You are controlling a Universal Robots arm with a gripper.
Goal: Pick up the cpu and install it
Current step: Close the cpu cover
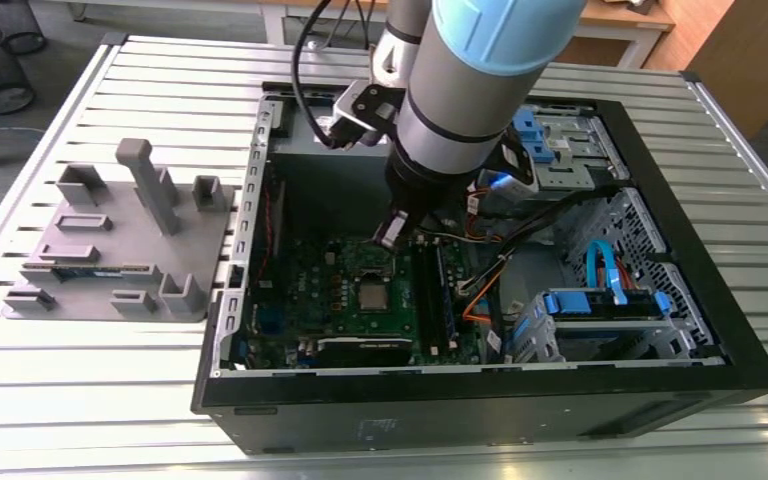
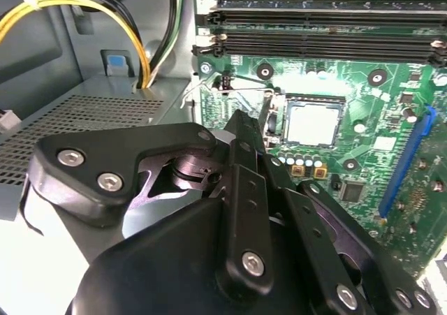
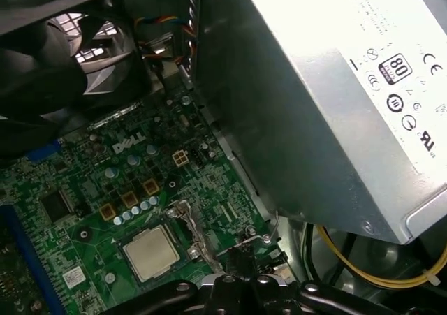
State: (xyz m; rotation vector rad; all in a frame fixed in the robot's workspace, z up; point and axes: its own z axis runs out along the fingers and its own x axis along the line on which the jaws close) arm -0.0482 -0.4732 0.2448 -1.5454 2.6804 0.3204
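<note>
End effector point(image 1: 391, 234) near cpu point(image 1: 375, 296) in socket point(image 1: 375, 279)

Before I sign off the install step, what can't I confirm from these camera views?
- Whether the cpu sits flat in its socket: too small in the exterior view, seen aslant in both wrist views.
- Whether the gripper touches the board: the arm hides it in the exterior view, the gripper's own body in the second wrist view.
- Board edge under the power supply, first wrist view.

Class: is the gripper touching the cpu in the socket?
Apart. In the second wrist view the socket frame shows between the gripper and the cpu.
</note>
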